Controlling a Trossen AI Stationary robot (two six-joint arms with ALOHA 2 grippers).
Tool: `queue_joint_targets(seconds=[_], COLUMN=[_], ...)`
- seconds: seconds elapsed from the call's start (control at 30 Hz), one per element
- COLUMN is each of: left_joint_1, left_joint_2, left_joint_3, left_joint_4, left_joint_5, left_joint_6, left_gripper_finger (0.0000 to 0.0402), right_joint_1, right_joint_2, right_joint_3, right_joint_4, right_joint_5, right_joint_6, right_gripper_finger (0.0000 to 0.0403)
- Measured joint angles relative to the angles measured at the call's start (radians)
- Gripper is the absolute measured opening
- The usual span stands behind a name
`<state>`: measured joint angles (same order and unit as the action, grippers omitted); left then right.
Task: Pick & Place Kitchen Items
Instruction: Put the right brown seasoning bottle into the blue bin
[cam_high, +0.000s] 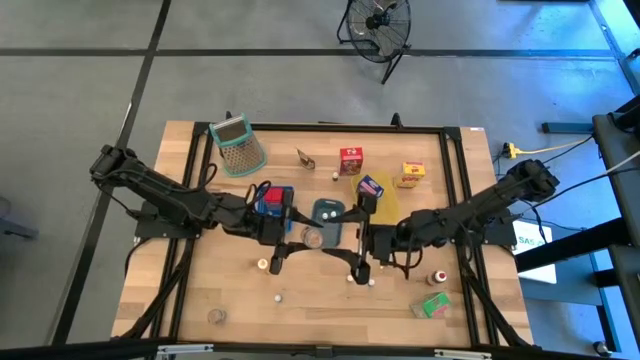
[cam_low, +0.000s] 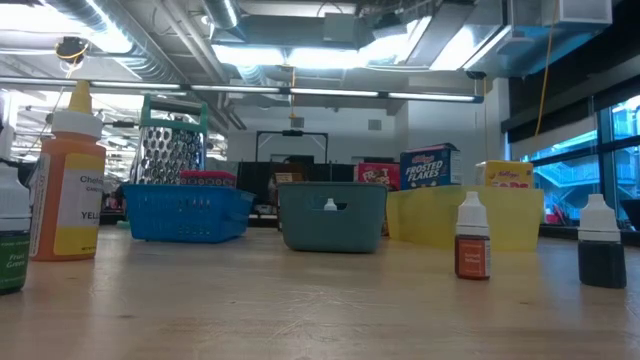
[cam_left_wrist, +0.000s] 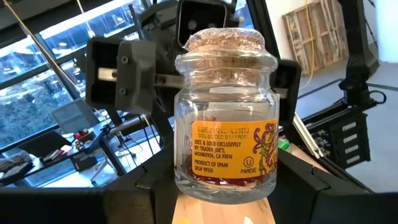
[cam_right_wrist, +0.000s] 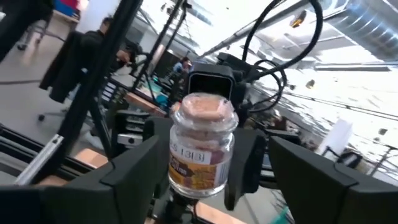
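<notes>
bench (cam_high: 190, 290): both arms reach in to meet over its middle.
left hand (cam_high: 283, 238): clenched round the lower body of the spice jar; right hand directly opposite.
right hand (cam_right_wrist: 198, 180): fingers spread wide either side of the jar, not touching it.
spice jar (cam_left_wrist: 225, 118): upright between the two hands, cork up; a handover would turn on the right hand closing.

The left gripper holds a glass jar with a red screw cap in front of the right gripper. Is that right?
No: the glass jar in the left gripper has a cork stopper, not a red screw cap, as the left wrist view shows. The right gripper does face it.
</notes>
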<state>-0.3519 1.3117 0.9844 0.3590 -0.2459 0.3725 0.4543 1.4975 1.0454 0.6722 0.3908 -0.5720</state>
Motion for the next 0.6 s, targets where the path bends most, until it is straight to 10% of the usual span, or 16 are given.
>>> queue_joint_targets(seconds=[0.6], left_joint_1=[0.035], left_joint_2=[0.014], left_joint_3=[0.000], left_joint_4=[0.024], left_joint_5=[-0.007], left_joint_6=[-0.021], left_gripper_finger=[0.0189], right_joint_1=[-0.044], right_joint_2=[0.000], right_joint_3=[0.000], right_joint_4=[-0.018], right_joint_5=[-0.089], right_joint_6=[0.038], right_gripper_finger=[0.0296])
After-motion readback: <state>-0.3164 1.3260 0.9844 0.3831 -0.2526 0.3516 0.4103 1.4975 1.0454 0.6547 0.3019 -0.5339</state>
